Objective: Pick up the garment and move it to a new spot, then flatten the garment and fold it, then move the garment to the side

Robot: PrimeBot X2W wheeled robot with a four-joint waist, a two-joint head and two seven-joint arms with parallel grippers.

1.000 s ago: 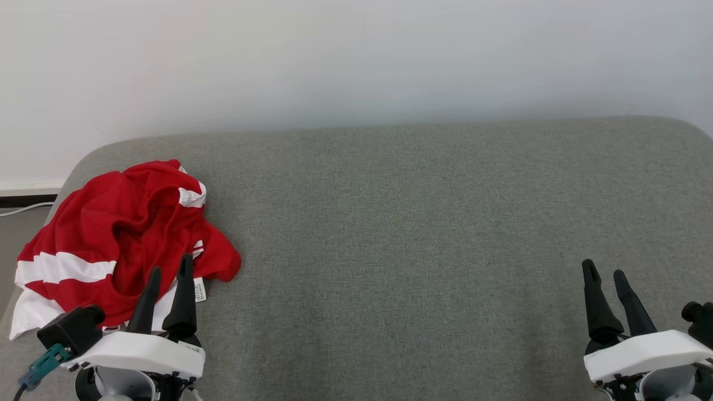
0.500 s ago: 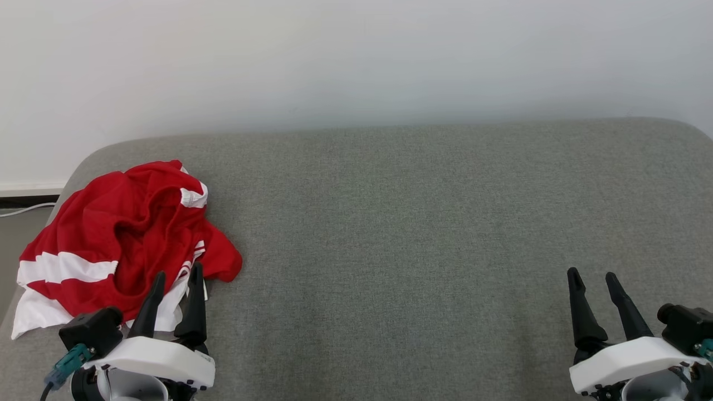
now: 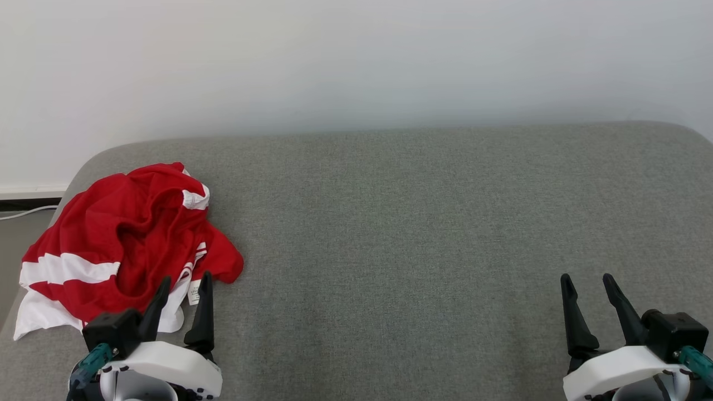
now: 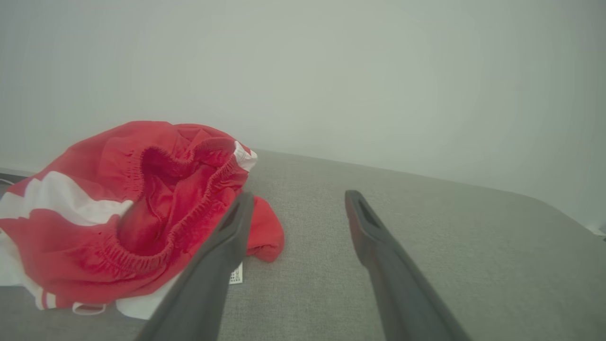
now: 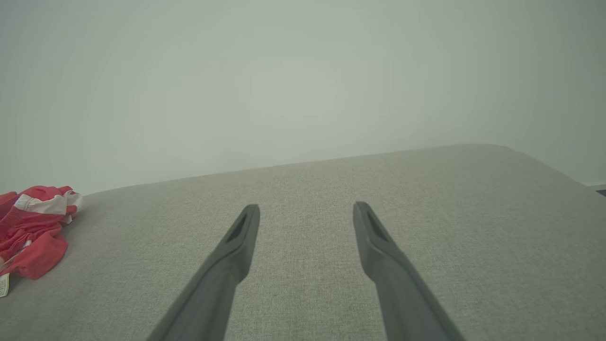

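The garment (image 3: pixel 120 245) is a crumpled heap of red cloth with white stripes and an elastic waistband, lying at the left end of the grey cushioned surface (image 3: pixel 418 223). In the left wrist view the garment (image 4: pixel 137 213) sits left of the fingers, its white label near the left fingertip. My left gripper (image 3: pixel 185 285) is open just at the garment's near right edge, nothing between its fingers. My right gripper (image 3: pixel 586 283) is open at the lower right, far from the cloth. In the right wrist view the garment (image 5: pixel 33 227) lies at the far left, with the right gripper (image 5: pixel 307 210) over bare cushion.
A pale wall (image 3: pixel 356 61) rises behind the cushion. At the far left a white cable (image 3: pixel 22 213) runs along the floor beside a baseboard. The cushion's left corner is rounded, and the garment hangs near that edge.
Both grippers have drawn back toward the bottom of the head view. The left one has slid slightly right, off the garment's edge. The garment lies as before.
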